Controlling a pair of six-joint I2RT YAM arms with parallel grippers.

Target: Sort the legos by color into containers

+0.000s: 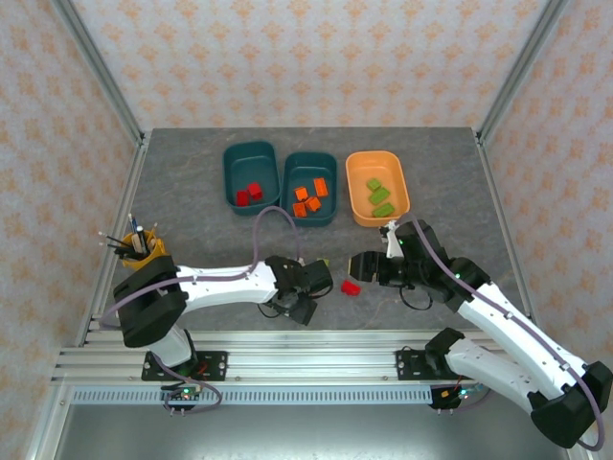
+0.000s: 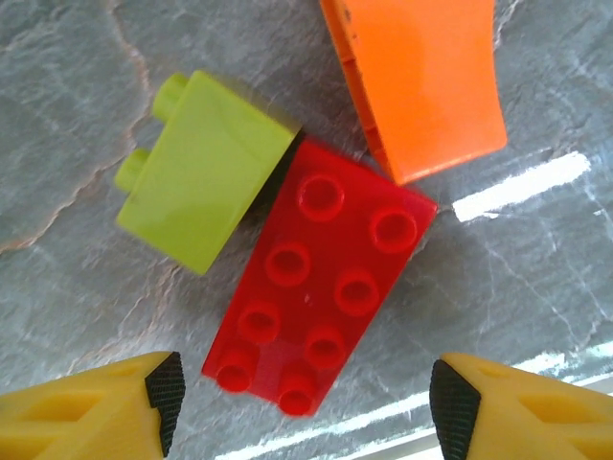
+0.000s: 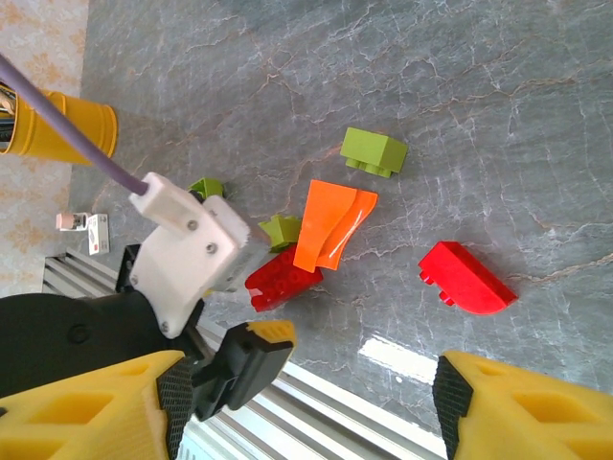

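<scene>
Two bricks touch under my open left claw [image 2: 306, 398]: red eight-stud brick [image 2: 321, 287] and lime brick [image 2: 206, 168]. Closing could drag both.

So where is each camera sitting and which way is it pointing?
Top external: above and behind the bases, looking down on the grey stone-patterned table; both arms show.
Left wrist: straight down at the red eight-stud plastic brick; open left hand at bottom.
Right wrist: slanting across the table toward the left arm; open right hand at bottom.
Shared: both wrist views catch that red brick.
</scene>
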